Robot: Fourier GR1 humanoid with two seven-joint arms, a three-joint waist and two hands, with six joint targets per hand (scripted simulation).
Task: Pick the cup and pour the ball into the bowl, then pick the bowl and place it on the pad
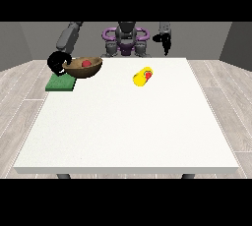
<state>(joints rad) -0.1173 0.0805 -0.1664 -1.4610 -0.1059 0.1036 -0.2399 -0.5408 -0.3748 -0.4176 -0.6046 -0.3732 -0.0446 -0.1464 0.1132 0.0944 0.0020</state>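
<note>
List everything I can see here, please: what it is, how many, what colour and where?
table: one, white, filling the middle of the view
pad: one, green, at the table's far corner at the view's left
bowl: one, brown, tilted over the pad's right end
ball: one, red, inside the bowl
cup: one, yellow, lying on its side mid-table, something red at its mouth
hand at the view's left: black, curled on the bowl's rim
hand at the view's right: black, raised over the far edge

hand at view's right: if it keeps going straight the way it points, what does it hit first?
The hand at the view's right points straight down at the far edge of the table. Likely the tabletop first; the yellow cup lies nearer the camera, but depth is unclear.
</note>
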